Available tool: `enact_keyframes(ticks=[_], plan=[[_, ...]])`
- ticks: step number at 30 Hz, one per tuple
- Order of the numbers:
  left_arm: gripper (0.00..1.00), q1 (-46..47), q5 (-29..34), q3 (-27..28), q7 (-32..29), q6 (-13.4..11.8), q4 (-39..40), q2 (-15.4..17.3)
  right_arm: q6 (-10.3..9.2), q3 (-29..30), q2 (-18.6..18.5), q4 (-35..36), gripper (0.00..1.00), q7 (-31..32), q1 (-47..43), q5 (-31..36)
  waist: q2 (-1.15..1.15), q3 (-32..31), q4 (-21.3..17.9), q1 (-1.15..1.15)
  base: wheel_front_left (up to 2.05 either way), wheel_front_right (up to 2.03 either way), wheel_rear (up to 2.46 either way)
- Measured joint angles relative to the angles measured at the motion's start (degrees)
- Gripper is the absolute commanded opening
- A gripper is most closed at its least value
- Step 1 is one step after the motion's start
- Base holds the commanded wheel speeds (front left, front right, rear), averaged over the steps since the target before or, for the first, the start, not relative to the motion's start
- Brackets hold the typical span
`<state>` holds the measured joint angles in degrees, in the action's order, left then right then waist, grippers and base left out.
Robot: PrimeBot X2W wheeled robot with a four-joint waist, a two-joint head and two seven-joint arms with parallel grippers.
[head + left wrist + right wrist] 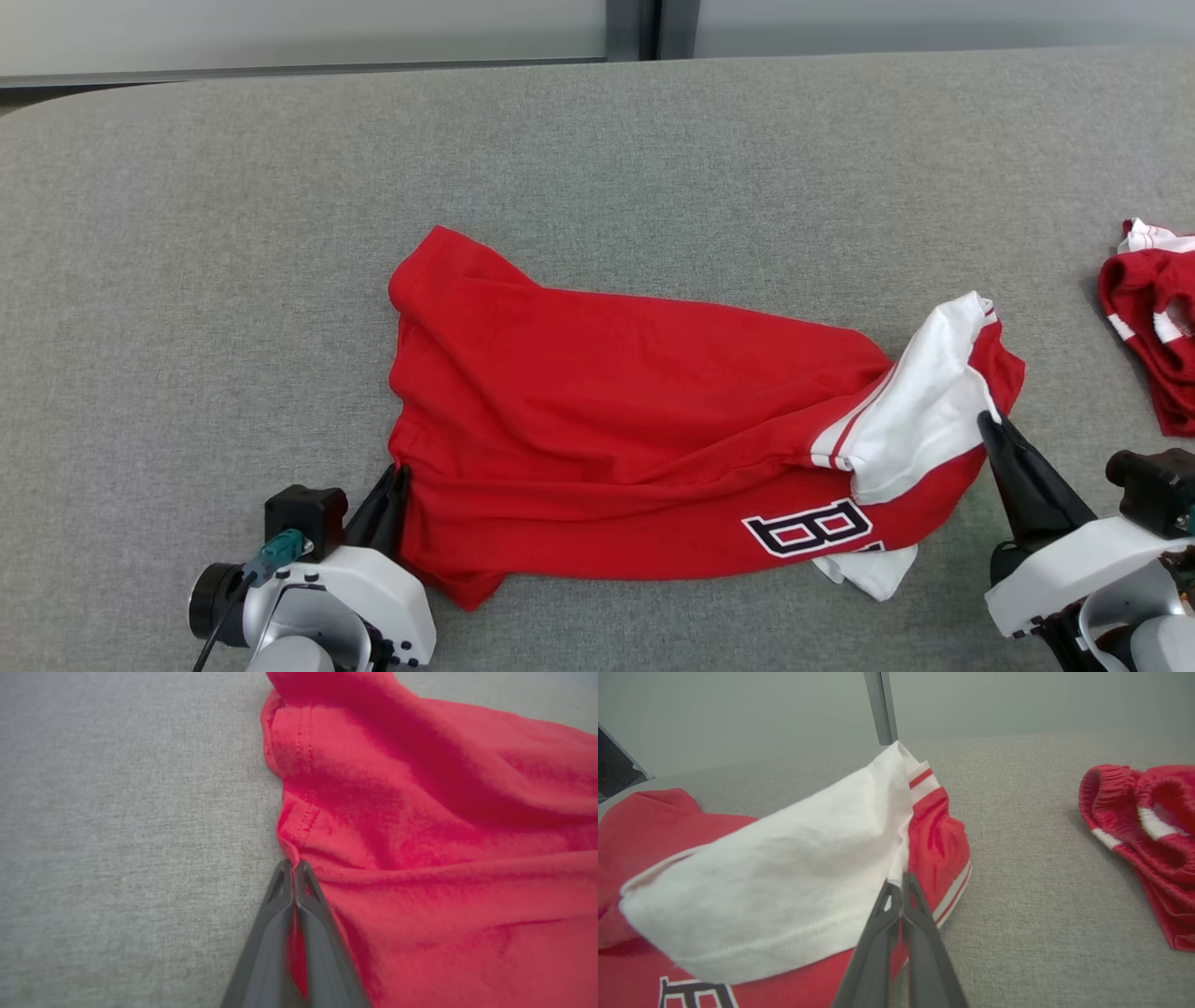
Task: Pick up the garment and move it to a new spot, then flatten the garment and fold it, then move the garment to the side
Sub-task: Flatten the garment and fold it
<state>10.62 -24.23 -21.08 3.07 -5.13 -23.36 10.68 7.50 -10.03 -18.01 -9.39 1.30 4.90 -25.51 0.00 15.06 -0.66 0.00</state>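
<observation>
Nearest to us, toward the near edge of the worktop [280, 233], our left gripper [396, 472] has its two dark fingers [271, 952] pressed together on the left hem of the shirt [607, 401]. In the left wrist view we see a thin strip of red cloth pinched between them. Our right gripper [988, 422] is further to the right along the same near side. Its fingers [924, 952] are also closed, and they pinch the shirt at the place where the white sleeve [920, 401] meets the red cloth.

The shirt lies in the middle of the worktop, closer to the near edge than to the far one, and it reaches from one gripper to the other. It is wrinkled and not flat. The white sleeve is folded over the red body and rises a little from it. Near the shirt's near right part we see a black and white letter print [810, 530], and a small white piece [873, 569] comes out from under it.

At the right edge of the worktop, well apart from the shirt, lies another red piece of clothing [1153, 317] with white stripes, crumpled. Behind the far edge there is a pale wall with a grey post [635, 28].
</observation>
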Motion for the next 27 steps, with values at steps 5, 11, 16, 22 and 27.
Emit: enact_keyframes(ticks=[5,11,16,22,27], plan=[[0.00,0.15,-0.41,0.53,2.35,-0.14,-0.20,-0.07,0.00,0.59,-0.16,0.54,0.00,-0.93,-0.25,-0.18,0.00,-0.36,0.01,0.00,0.00,0.00,0.00],[0.00,0.27,0.56,2.25,7.32,-1.59,6.82,1.47,0.00,4.15,-0.97,5.22,0.00,-4.41,-0.35,0.29,0.00,-1.87,-0.27,0.00,0.00,0.00,0.00],[0.00,1.80,2.66,3.44,7.72,-3.72,18.60,3.69,-0.01,6.38,-2.64,10.51,0.00,-4.89,1.40,1.70,0.00,-4.70,-0.63,0.00,0.00,0.00,0.00],[0.00,5.26,4.83,4.83,5.68,-4.95,30.28,6.92,0.00,9.43,-4.60,18.25,0.00,-3.57,6.33,4.46,0.00,-8.98,-1.45,0.00,0.00,0.00,0.00],[0.00,9.77,5.57,6.61,3.32,-4.94,35.17,9.70,0.00,12.80,-6.94,22.94,0.00,-1.51,13.16,5.48,0.00,-12.54,-2.27,0.00,0.00,0.00,0.00]])
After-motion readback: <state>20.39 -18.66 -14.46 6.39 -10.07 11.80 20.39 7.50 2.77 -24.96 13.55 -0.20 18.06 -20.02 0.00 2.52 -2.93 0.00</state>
